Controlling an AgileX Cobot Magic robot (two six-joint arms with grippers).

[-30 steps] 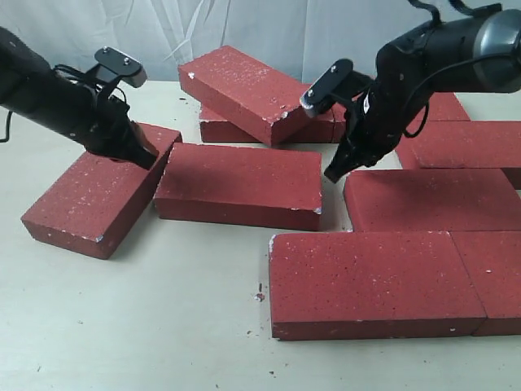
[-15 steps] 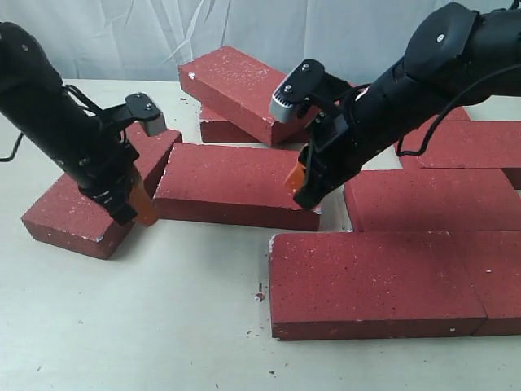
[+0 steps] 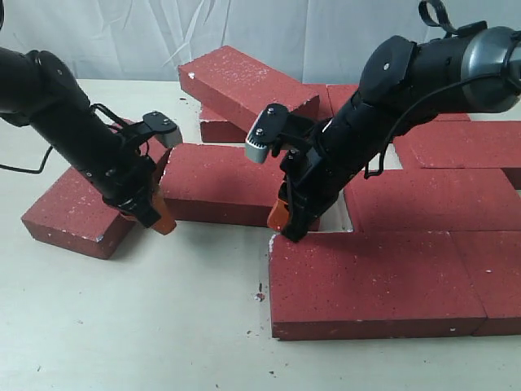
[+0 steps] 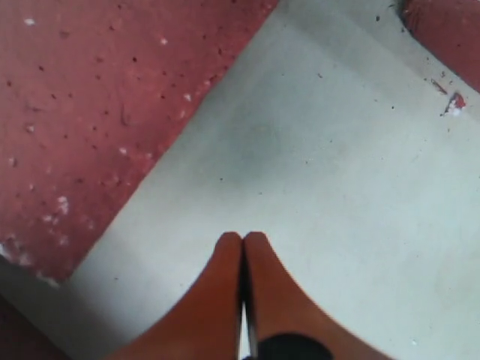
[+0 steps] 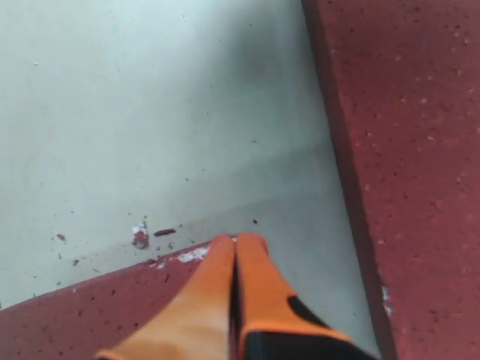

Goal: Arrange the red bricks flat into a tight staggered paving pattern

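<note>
Several red bricks lie on the pale table. The middle brick (image 3: 228,183) lies flat between both arms. My left gripper (image 3: 160,218) is shut and empty, low in the gap between that brick's left end and the angled left brick (image 3: 81,204). In the left wrist view the shut left gripper (image 4: 242,238) hovers over bare table beside a brick (image 4: 97,112). My right gripper (image 3: 281,218) is shut and empty, at the middle brick's right front corner, above the front brick's (image 3: 366,277) corner. The right wrist view shows the shut right gripper (image 5: 238,240) at that chipped corner (image 5: 90,322), a brick (image 5: 420,150) alongside.
One brick (image 3: 244,85) leans on top of others at the back. More flat bricks (image 3: 431,199) fill the right side out to the edge (image 3: 496,273). A small red chip (image 3: 259,296) lies on the table in front. White cloth hangs behind.
Both arms swung down toward the front. The left gripper left the left brick's top for the gap beside the middle brick. The right gripper moved left and down, and shut.
</note>
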